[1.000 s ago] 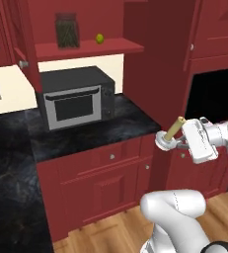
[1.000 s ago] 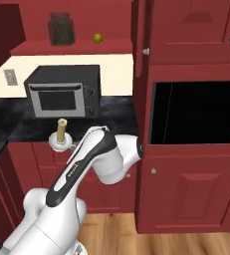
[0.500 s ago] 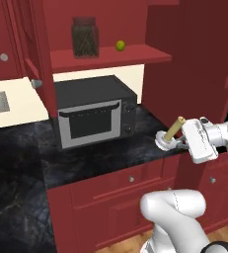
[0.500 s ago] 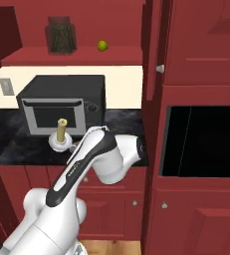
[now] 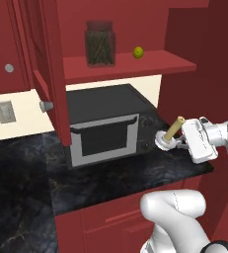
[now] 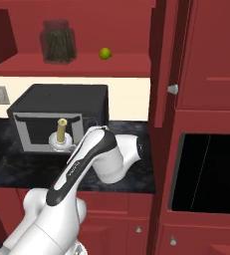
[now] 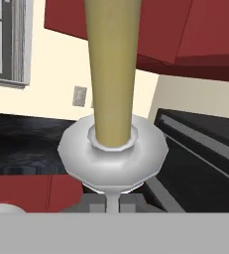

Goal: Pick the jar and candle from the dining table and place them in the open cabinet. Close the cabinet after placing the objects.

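Note:
My gripper (image 5: 180,144) is shut on the handle of the candle (image 5: 174,129), a pale yellow-tan stick tilted in its white saucer holder (image 5: 164,141), held just above the counter's right end. The candle (image 6: 61,130) hangs in front of the microwave, and it stands close up in the hand view (image 7: 111,74). The jar (image 5: 100,43) (image 6: 58,41), clear glass packed with dark sticks, stands on the red shelf of the open cabinet (image 5: 130,65) (image 6: 81,66). The dining table is out of view.
A small green ball (image 5: 138,52) (image 6: 105,54) lies on the shelf right of the jar. A black microwave (image 5: 105,122) (image 6: 61,105) sits under the shelf on the black marbled counter (image 5: 115,180). The open cabinet doors (image 5: 50,74) (image 6: 167,64) flank the shelf.
The whole picture has shifted and grown: the base has driven closer to the cabinet and microwave. The candle stays in the shut gripper at the same spot in view.

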You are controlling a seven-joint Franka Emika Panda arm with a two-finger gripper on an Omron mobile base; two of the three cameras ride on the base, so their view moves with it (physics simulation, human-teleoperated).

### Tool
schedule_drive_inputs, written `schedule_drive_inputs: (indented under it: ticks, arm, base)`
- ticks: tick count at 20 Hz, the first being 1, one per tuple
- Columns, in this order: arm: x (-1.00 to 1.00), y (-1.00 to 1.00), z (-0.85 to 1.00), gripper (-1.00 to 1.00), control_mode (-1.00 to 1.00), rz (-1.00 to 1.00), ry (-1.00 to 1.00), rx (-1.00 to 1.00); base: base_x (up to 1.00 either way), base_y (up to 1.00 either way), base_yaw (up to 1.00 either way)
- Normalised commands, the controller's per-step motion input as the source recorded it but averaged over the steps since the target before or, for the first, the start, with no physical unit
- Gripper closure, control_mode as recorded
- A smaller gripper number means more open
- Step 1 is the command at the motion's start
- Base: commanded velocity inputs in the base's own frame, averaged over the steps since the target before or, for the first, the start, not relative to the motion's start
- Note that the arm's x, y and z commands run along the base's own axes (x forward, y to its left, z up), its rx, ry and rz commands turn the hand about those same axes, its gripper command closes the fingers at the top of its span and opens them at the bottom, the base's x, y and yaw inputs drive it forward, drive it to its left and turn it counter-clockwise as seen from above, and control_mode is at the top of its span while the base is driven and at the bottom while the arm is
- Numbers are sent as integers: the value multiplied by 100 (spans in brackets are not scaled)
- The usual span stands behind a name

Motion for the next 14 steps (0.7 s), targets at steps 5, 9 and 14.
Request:
schedule_drive_inputs:
  ticks: [5,9,14]
  arm:
    - [0,0,0,100,100,0,0,0]
    - [0,0,0,100,100,0,0,0]
    - [0,0,0,100,100,0,0,0]
  base:
    - [40,0,9]
    - [19,0,9]
    - [1,-13,3]
